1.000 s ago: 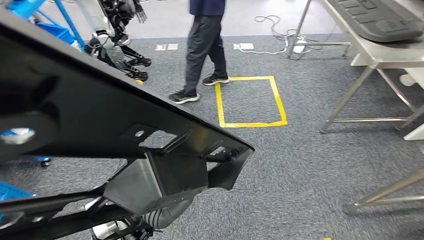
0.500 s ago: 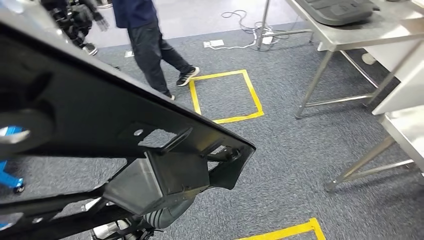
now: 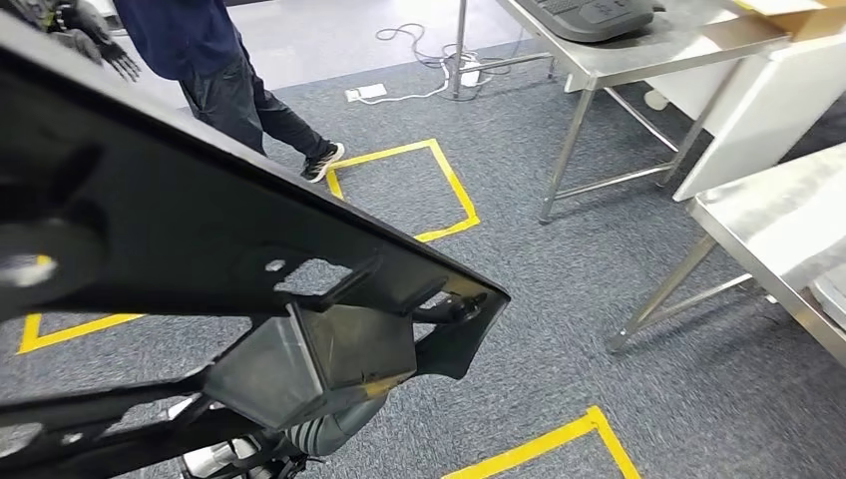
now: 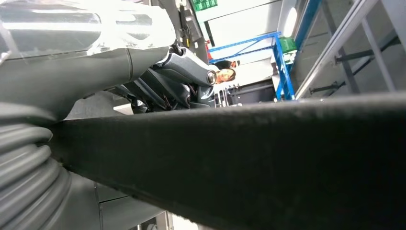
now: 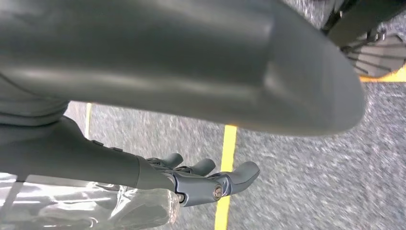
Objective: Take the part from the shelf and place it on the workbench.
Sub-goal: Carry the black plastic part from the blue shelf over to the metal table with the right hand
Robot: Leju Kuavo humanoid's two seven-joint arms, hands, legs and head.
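The large black moulded part (image 3: 180, 230) slants across the left of the head view, carried over the grey carpet. My left wrist's ribbed cover (image 3: 329, 429) comes up beneath it, and its lower right tip sticks out free. In the left wrist view the part's edge (image 4: 239, 158) runs as a thick black bar through my left hand (image 4: 182, 72). My right hand (image 5: 201, 179) hangs over the carpet, holding nothing, with floor showing between thumb and fingers. A steel workbench (image 3: 778, 230) stands close on the right.
A second steel workbench (image 3: 638, 55) at the back bears another dark part (image 3: 599, 15); a white panel (image 3: 758, 95) leans beside it. A person (image 3: 214, 70) walks at the upper left by a yellow taped square (image 3: 399, 190). Cables (image 3: 429, 60) lie behind, and yellow tape (image 3: 539, 444) is near.
The camera has turned right: the person and taped square slid left, and the workbenches came closer. The part keeps its place in my view.
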